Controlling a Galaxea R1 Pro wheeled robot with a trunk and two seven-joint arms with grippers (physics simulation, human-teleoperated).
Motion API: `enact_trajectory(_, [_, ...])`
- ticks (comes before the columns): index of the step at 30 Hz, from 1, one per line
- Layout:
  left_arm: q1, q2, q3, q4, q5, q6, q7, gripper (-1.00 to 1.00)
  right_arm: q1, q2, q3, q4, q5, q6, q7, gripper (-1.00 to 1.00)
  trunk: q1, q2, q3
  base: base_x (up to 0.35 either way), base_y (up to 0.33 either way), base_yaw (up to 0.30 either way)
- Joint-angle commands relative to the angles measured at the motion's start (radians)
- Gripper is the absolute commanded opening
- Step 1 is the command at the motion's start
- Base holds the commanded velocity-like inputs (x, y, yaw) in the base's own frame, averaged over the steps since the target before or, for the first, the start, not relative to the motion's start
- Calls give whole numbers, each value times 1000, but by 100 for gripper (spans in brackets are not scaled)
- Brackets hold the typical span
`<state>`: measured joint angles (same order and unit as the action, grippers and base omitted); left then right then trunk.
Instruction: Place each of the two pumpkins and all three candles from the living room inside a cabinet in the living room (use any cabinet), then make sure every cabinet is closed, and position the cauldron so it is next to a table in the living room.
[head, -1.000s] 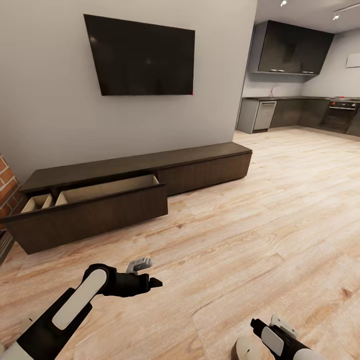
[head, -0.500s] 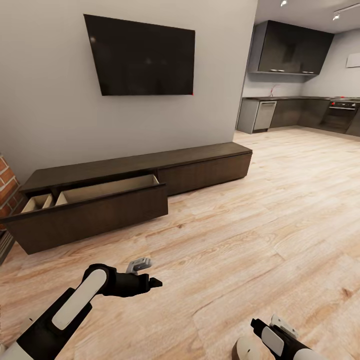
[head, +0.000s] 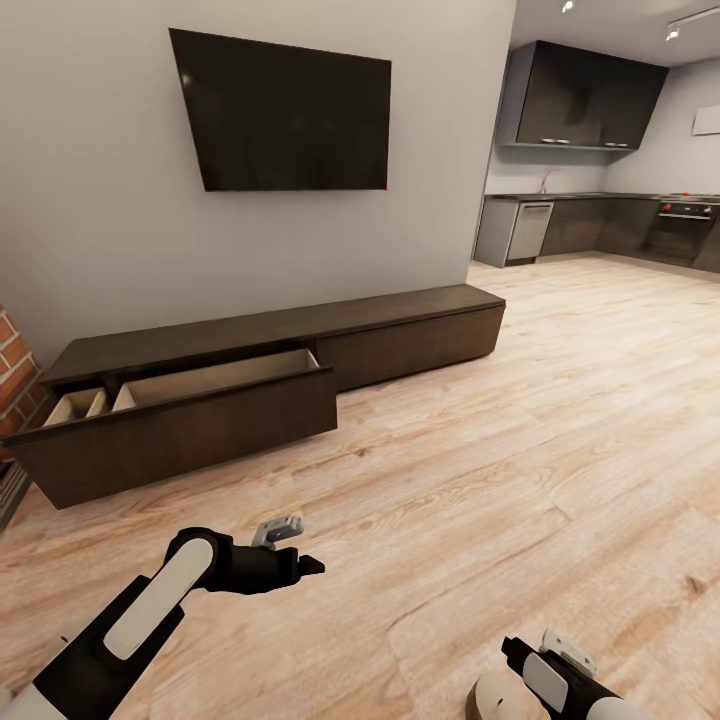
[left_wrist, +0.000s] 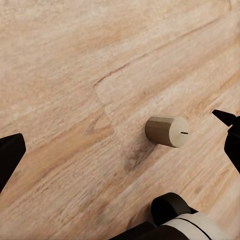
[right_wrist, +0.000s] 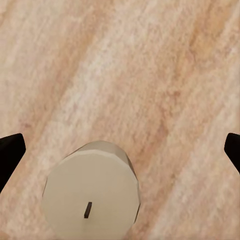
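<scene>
The left gripper (head: 300, 545) hangs low over the light plank floor (head: 520, 430) of the living room in the head view, its dark fingers spread with nothing between them, while the right gripper (head: 525, 655) sits at the picture's lower edge, too cropped to tell how its fingers stand. Beyond them the long, dark-brown cabinet (head: 400, 335) runs along the grey wall under the black TV (head: 285, 115); its wide drawer (head: 190, 415) near the brick fireplace (head: 12, 370) end is pulled out, showing a pale tan interior in which nothing can be made out from this angle, and the drawer front toward the kitchen (head: 600, 210) end is flush. From the left wrist view, a tan candle (left_wrist: 167, 131) stands on the floor planks between the wide-apart black fingertips (left_wrist: 9, 155), touching neither. From the right wrist view, the same pale candle (right_wrist: 91, 195) with a short dark wick stands upright on the floor directly beneath the camera, and the two black fingertips (right_wrist: 10, 152) at the picture's sides are spread well clear of it.
</scene>
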<state>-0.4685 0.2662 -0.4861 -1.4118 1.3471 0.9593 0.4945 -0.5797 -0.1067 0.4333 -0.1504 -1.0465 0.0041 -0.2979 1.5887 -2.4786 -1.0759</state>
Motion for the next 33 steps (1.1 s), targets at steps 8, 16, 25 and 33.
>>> enact_trajectory(8, [-1,1,-2,-1,11,-1,10,100,0,-1,8,-3,-9,0,-6,100,0,0,-1,-47,32,0])
enact_trajectory(16, [-1,1,-2,-1,10,-1,10,100,0,-1,8,-2,-9,0,-6,100,0,0,-1,-72,63,0])
enact_trajectory(25, [-1,0,-2,0,10,-1,10,100,0,-1,8,-2,-9,0,-6,100,0,0,-1,24,119,0])
enact_trajectory(33, [-1,-1,-2,0,10,-2,11,100,0,-1,8,-2,-9,0,-6,100,0,0,-1,1,41,0])
